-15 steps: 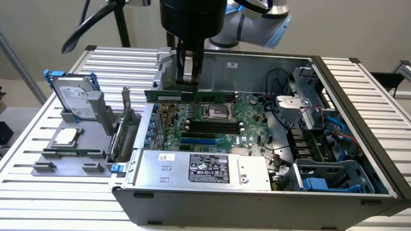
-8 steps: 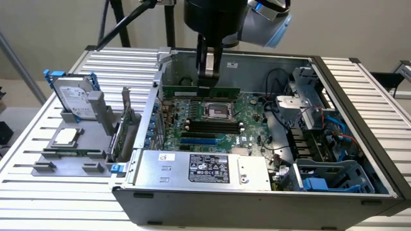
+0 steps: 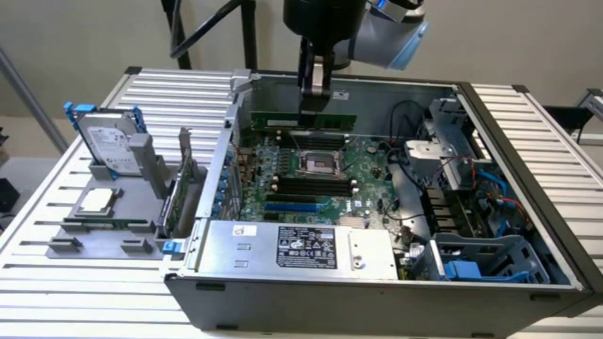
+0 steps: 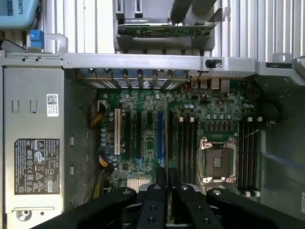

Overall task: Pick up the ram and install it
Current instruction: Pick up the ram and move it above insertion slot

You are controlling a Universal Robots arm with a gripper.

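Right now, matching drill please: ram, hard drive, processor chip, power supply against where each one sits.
Things:
1. ram
2. hard drive
3. processor chip
4. power supply

Places:
A. lying flat on the grey holder
B. inside the case, black label facing up
C. gripped by the tool over the motherboard
D. standing upright on the grey holder

Pairs: 1-C, 2-D, 3-A, 4-B
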